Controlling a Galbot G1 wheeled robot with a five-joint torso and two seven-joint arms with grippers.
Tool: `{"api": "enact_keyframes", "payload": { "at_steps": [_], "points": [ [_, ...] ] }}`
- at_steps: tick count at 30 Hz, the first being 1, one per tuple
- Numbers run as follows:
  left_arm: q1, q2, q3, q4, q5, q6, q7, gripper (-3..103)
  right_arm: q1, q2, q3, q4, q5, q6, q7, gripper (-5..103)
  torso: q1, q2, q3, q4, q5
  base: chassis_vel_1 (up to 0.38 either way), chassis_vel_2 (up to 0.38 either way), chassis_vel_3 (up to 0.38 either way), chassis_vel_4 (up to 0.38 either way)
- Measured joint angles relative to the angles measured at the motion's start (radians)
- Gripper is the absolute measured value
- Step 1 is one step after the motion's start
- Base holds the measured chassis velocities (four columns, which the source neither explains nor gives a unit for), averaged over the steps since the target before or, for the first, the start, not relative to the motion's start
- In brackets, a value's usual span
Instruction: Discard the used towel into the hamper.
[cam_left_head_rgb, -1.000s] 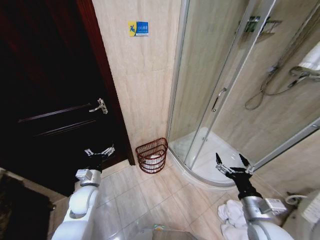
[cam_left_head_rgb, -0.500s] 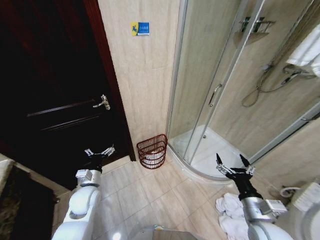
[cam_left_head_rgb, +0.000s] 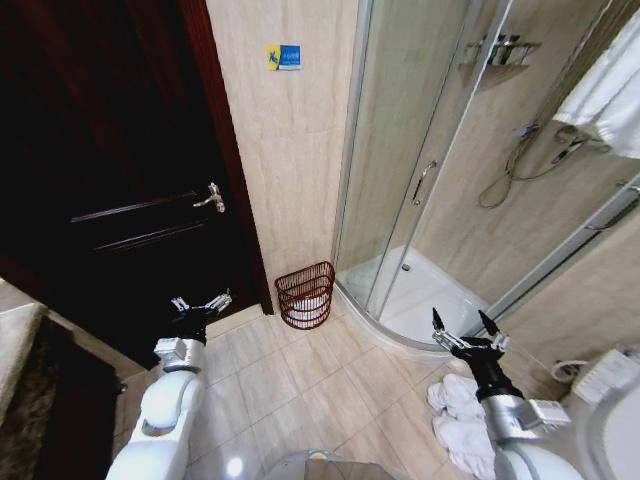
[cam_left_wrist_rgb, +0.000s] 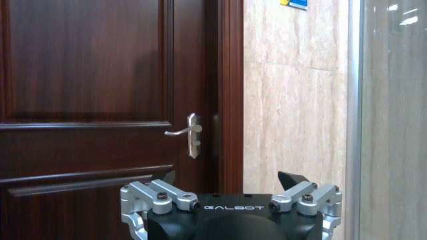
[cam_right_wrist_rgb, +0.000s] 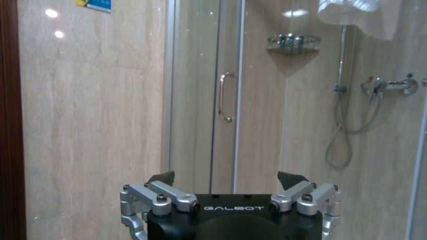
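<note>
We are in a tiled bathroom, with a dark wooden door (cam_left_head_rgb: 120, 200) on the left and a glass shower stall (cam_left_head_rgb: 440, 200) on the right. The hamper (cam_left_head_rgb: 305, 295) stands on the floor against the far wall, between the door frame and the shower's curved base. The towel (cam_left_head_rgb: 455, 415), white and crumpled, lies on the floor at the near right, just beside our right arm.

Over the last second our whole view has swung: the hamper now sits a little higher and smaller, and more of the towel shows, so we judge that the camera moved, not the things. Both arms have kept their pose. The left gripper (cam_left_head_rgb: 200, 303) hangs spread and empty before the door; the right gripper (cam_left_head_rgb: 467, 335) is spread too, above the towel. Nothing is picked up yet.
</note>
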Motion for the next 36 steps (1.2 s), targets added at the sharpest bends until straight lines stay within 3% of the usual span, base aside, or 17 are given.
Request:
{"api": "enact_keyframes", "payload": {
  "at_steps": [36],
  "points": [
    [-0.036, 0.005, 0.026, 0.013, 0.018, 0.010, 0.000, 100, -0.005, 0.009, 0.013, -0.031, 0.015, 0.032, -0.002, 100, 0.000, 0.000, 0.000, 0.0001, 0.0000, -0.026, -0.033, 0.022, 0.032]
  ]
}}
